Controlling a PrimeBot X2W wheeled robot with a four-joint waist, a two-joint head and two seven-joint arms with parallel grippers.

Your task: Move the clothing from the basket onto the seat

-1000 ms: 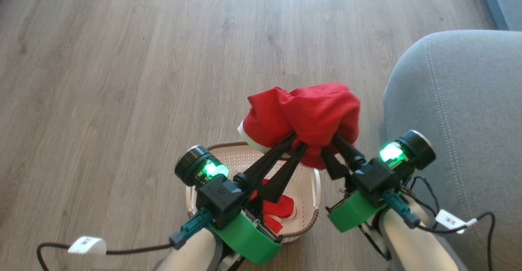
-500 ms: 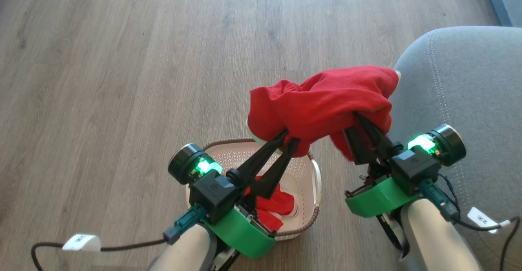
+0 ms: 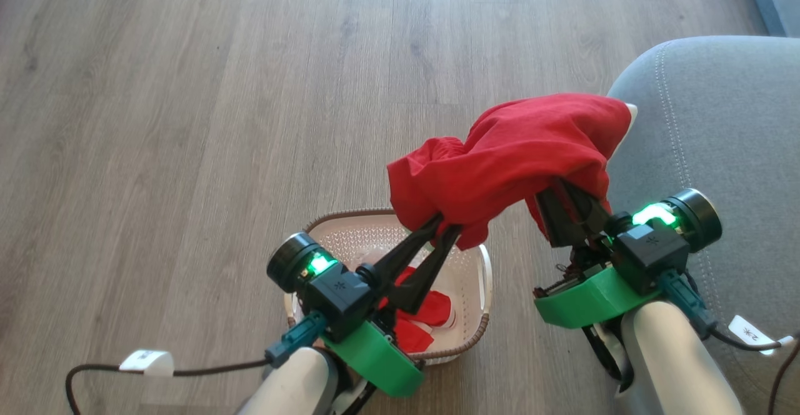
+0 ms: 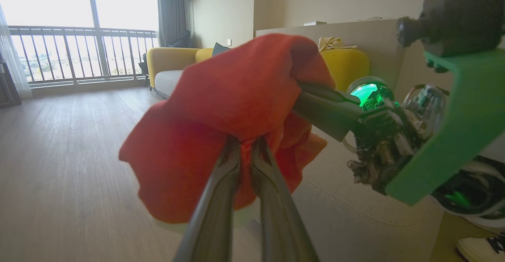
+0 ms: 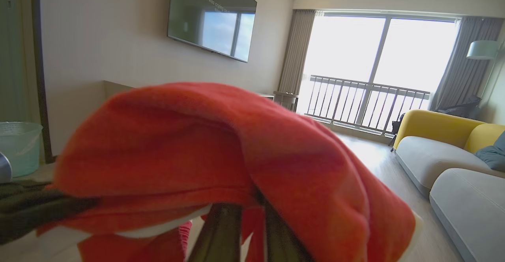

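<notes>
- Floor [image 3: 187,121]: pale wood boards carrying the basket. Most of the lifted load hangs over it, so a slip now would likely drop the cloth short of its target
- Seat [image 3: 719,127]: grey cushion with a rounded corner and a double stitch line, on the robot's right. In the head view the load's right end overlaps its edge, but contact cannot be confirmed. Judgement: carry both arms well over the cushion before lowering, not just to the rim
- Red garment [image 3: 519,152]: bunched and held aloft, slung between the two pincers, above the floor between basket and seat, with white trim at the seat end. The loose folds hang low, so keep it high enough to pass the cushion's corner without snagging
- Basket [image 3: 484,277]: cream, with a brown rim, standing on the floor beneath the left arm. Move sideways at an even height so the trailing cloth does not catch its rim
- Left pincer [image 3: 447,227]: jaws narrow, pinching the garment's lower left fold above the basket's far side. It should travel in step with its partner
- Right pincer [image 3: 558,195]: jaws narrow, tips buried in the cloth it grips, just beside the seat. Release both together, only once the cloth rests down
- Remaining red clothing [image 3: 431,312]: lies in the basket, partly hidden by the left pincer, so a further trip looks necessary
</notes>
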